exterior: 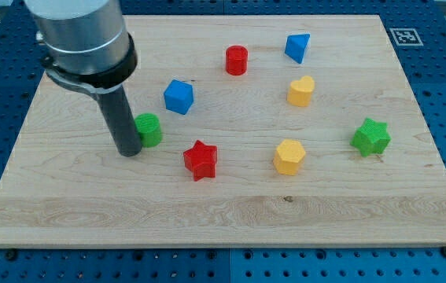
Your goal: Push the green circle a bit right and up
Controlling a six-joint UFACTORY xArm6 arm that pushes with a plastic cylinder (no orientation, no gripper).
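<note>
The green circle [149, 129] is a short green cylinder left of the board's middle. My tip [129, 151] rests on the board just to the circle's left and slightly below it, touching or nearly touching its side. The dark rod rises from there to the grey arm body at the view's top left, and hides part of the circle's left edge.
A blue block [178, 96] lies up and right of the circle. A red star [200, 159] lies down and right of it. Further right are a red cylinder [237, 60], a blue triangle [297, 47], a yellow heart [301, 91], a yellow hexagon [289, 156] and a green star [371, 137].
</note>
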